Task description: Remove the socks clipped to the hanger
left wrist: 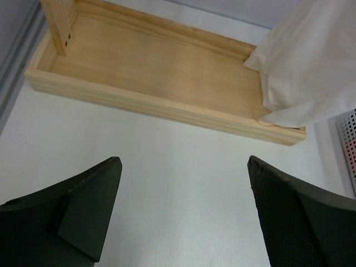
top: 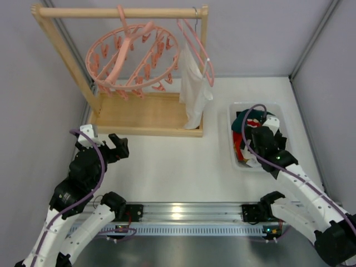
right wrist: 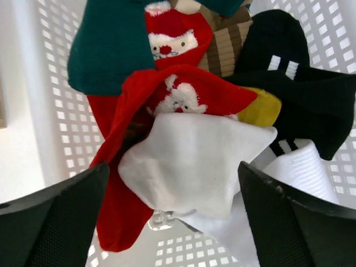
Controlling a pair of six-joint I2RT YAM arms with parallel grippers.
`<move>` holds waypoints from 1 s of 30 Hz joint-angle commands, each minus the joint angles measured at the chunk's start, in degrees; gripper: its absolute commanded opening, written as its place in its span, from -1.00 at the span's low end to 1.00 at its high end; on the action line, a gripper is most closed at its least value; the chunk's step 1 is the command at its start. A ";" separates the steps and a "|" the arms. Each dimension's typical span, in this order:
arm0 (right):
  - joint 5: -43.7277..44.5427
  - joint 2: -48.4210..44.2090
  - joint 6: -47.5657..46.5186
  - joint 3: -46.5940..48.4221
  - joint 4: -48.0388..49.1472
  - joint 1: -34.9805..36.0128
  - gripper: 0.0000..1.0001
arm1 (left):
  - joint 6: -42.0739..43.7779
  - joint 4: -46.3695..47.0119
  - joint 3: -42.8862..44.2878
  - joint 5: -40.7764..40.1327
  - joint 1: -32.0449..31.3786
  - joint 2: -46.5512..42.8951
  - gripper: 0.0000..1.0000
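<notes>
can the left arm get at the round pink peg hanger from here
Probably yes: left gripper is open, and only the rack base lies between it and the high-hanging hanger.

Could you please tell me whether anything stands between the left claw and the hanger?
Nothing visible does. The open left claw faces the rack's open front; the hanger hangs from the rail above the base, and the white cloth hangs to its right.

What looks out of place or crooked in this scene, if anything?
The round hanger seems to hang tilted from the rack, its left side lower. The socks lie in a loose heap in the basket. Nothing looks spilled or broken.
</notes>
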 commanded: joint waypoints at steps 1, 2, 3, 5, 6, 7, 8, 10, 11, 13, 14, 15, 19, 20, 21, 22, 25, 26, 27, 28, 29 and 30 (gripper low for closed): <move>-0.64 -0.85 -1.49 6.93 0.45 -0.53 0.92 | -0.71 2.57 -0.31 -1.02 0.03 0.37 0.97; -0.20 -1.29 -1.76 8.25 -0.34 -0.61 0.99 | -0.71 2.57 -0.31 -0.93 0.03 0.64 0.97; 0.24 -1.64 -2.11 10.61 -1.83 -0.61 0.99 | -0.71 2.57 -0.31 -1.10 0.03 0.81 0.97; -0.27 -2.95 -2.99 13.16 -3.16 -0.53 0.99 | -0.80 2.57 -0.23 -1.80 0.12 0.64 0.97; -0.89 -3.66 -3.69 13.70 -4.03 -0.53 0.99 | -0.80 2.48 -0.23 -2.16 0.20 0.64 0.97; -1.77 -4.27 -4.13 13.88 -4.30 -0.53 0.99 | -0.80 2.57 -0.23 -2.68 0.12 0.81 0.97; -2.99 -5.76 -4.57 13.71 -4.13 -0.53 0.99 | -0.80 2.57 -0.23 -3.38 0.20 0.90 0.97; -6.95 -7.35 -5.80 13.27 -3.52 -0.52 0.99 | -0.36 2.57 -0.14 -4.53 0.55 1.95 0.97; -8.00 -8.75 -5.98 13.09 -3.60 -0.53 0.99 | -0.10 2.66 -0.05 -4.53 1.16 2.39 0.97; -9.33 -9.82 -7.21 13.18 -4.04 -0.44 0.99 | 0.78 2.75 0.04 -4.53 1.96 3.80 0.97; -9.16 -10.51 -7.65 13.96 -5.26 -0.52 0.99 | 1.31 2.66 -0.05 -4.62 3.44 4.41 0.97; -9.07 -10.78 -9.04 14.49 -5.88 -0.44 0.99 | 1.92 2.75 -0.40 -4.53 4.41 4.85 0.97; -8.55 -10.78 -11.34 18.53 -11.50 -0.53 0.99 | 3.77 4.06 -2.07 -0.86 9.77 5.74 0.97; -7.58 -10.70 -11.86 20.11 -13.51 -0.53 0.99 | 4.29 4.50 -3.12 2.12 11.87 4.95 0.97; -6.97 -10.78 -12.83 20.65 -14.58 -0.53 0.99 | 6.21 6.85 -5.21 4.32 12.85 4.42 0.97; -6.26 -10.78 -13.10 21.17 -15.29 -0.44 0.99 | 7.19 7.57 -6.11 6.08 13.56 3.98 0.97; -3.89 -11.66 -14.85 22.14 -17.92 -0.52 0.99 | 8.43 8.11 -6.73 7.77 14.09 2.49 0.97; -3.27 -12.53 -15.12 22.32 -18.45 -0.44 0.99 | 9.21 8.11 -6.73 8.03 14.09 1.70 0.97; -3.09 -13.06 -15.38 22.32 -19.33 -0.52 0.99 | 9.92 8.11 -6.73 8.56 14.09 1.26 0.97; -2.92 -14.37 -15.56 22.32 -19.77 -0.53 0.99 | 10.62 8.11 -6.47 8.82 14.18 0.56 0.97; -2.92 -15.08 -15.56 22.41 -20.12 -0.53 0.99 | 11.76 8.02 -6.21 8.91 14.09 0.03 0.97; -3.09 -15.87 -15.65 22.50 -20.39 -0.53 0.99 | 12.47 7.85 -5.77 9.70 14.09 -0.93 0.97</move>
